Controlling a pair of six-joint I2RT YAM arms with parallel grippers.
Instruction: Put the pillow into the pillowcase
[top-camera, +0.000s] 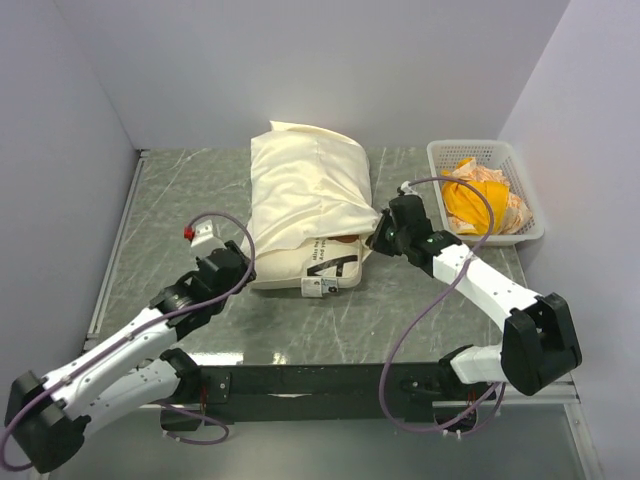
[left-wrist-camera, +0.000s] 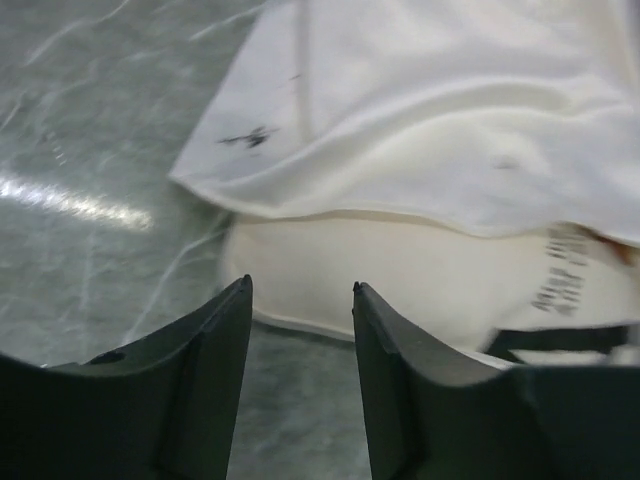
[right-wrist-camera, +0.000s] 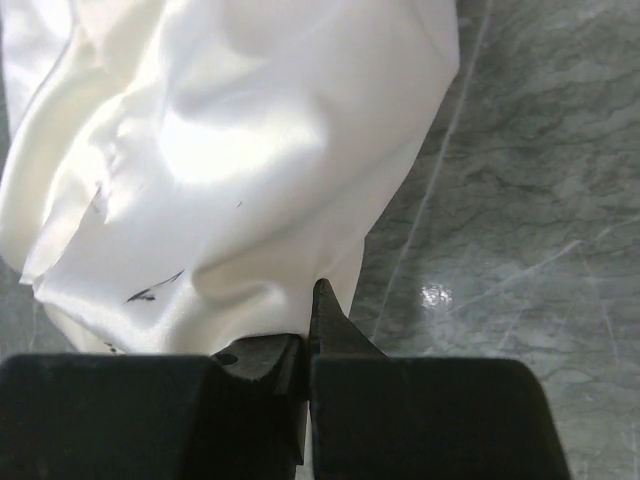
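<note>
The cream pillowcase (top-camera: 305, 190) lies over most of the pillow (top-camera: 290, 268), whose near end with white tags (top-camera: 325, 270) sticks out at the front. My right gripper (top-camera: 377, 236) is shut on the pillowcase's right hem; in the right wrist view its jaws (right-wrist-camera: 312, 335) pinch the sheeny fabric (right-wrist-camera: 230, 160). My left gripper (top-camera: 243, 256) is open and empty just left of the pillow's exposed end. In the left wrist view its fingers (left-wrist-camera: 300, 300) frame the pillow's edge (left-wrist-camera: 400, 280) under the pillowcase hem (left-wrist-camera: 420, 120).
A white basket (top-camera: 517, 172) holding orange-yellow cloth (top-camera: 478, 195) stands at the back right. The surface is green marble (top-camera: 180, 190) with grey walls on three sides. A dark rail runs along the near edge.
</note>
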